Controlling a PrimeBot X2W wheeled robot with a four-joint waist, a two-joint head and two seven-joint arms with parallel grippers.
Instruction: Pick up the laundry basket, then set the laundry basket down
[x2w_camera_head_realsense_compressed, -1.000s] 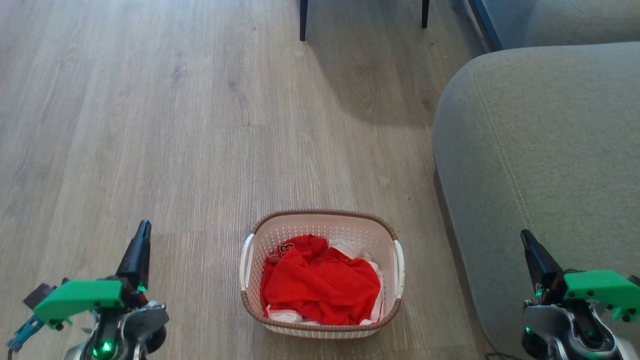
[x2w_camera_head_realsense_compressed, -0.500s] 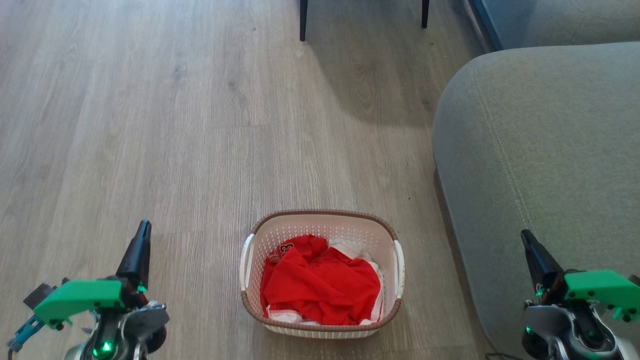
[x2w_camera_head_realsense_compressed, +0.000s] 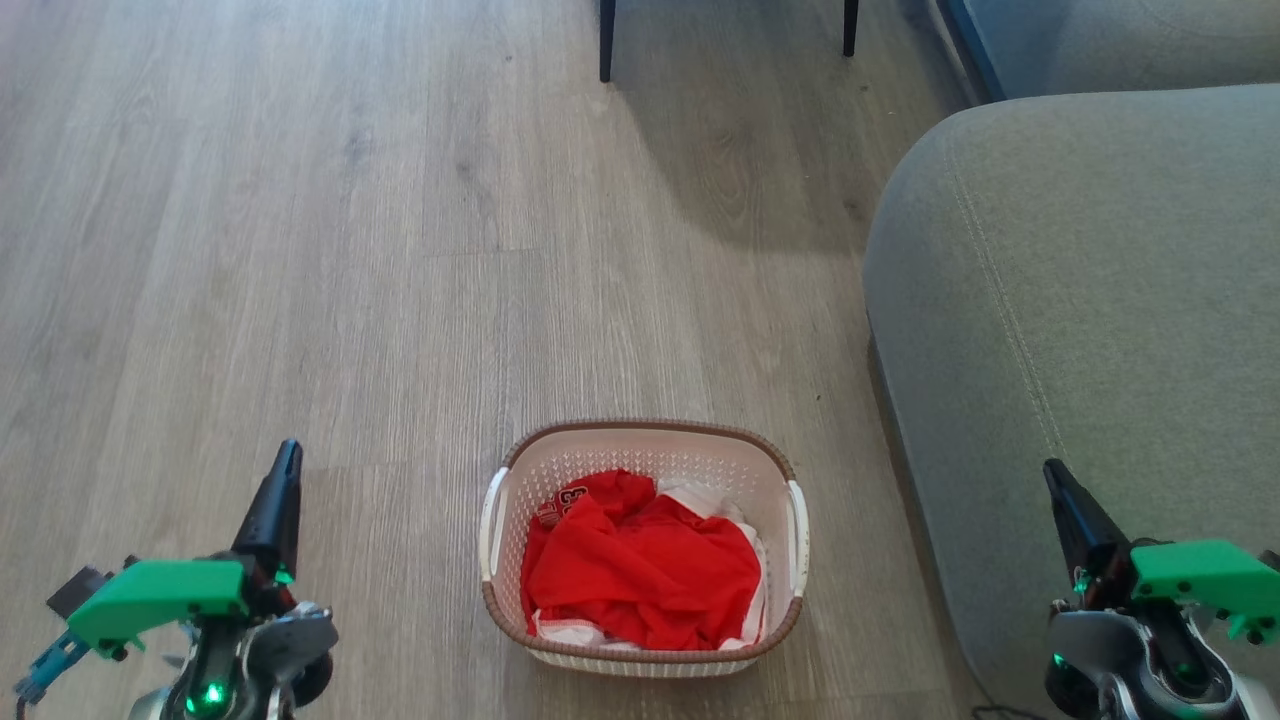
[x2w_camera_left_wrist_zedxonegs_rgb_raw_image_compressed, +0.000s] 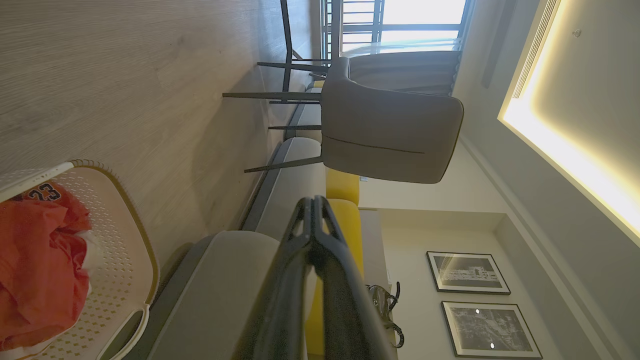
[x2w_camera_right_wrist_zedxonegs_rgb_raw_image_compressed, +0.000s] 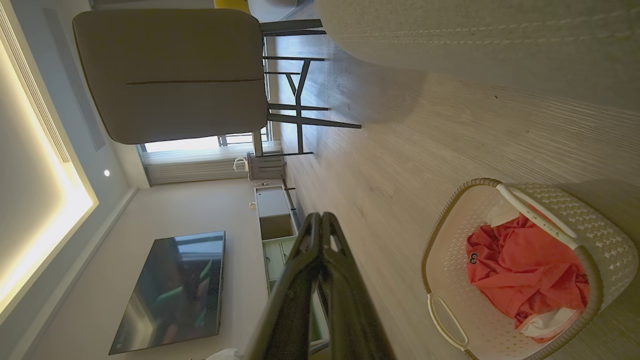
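Observation:
The laundry basket (x2w_camera_head_realsense_compressed: 640, 445) stands on the wooden floor at the lower middle of the head view, cream with a brown rim, white side handles and red and white clothes inside. It also appears in the left wrist view as the basket (x2w_camera_left_wrist_zedxonegs_rgb_raw_image_compressed: 125, 235) and in the right wrist view as the basket (x2w_camera_right_wrist_zedxonegs_rgb_raw_image_compressed: 590, 220). My left gripper (x2w_camera_head_realsense_compressed: 288, 452) hangs to the basket's left, shut and empty, well apart from it. My right gripper (x2w_camera_head_realsense_compressed: 1050, 472) is to the basket's right, over the sofa's edge, shut with nothing in it.
A grey sofa (x2w_camera_head_realsense_compressed: 1080, 300) fills the right side, close to the basket's right handle. Dark chair legs (x2w_camera_head_realsense_compressed: 606, 40) stand at the far edge of the floor. A grey chair (x2w_camera_left_wrist_zedxonegs_rgb_raw_image_compressed: 390, 130) and a dark television (x2w_camera_right_wrist_zedxonegs_rgb_raw_image_compressed: 175, 285) show farther off.

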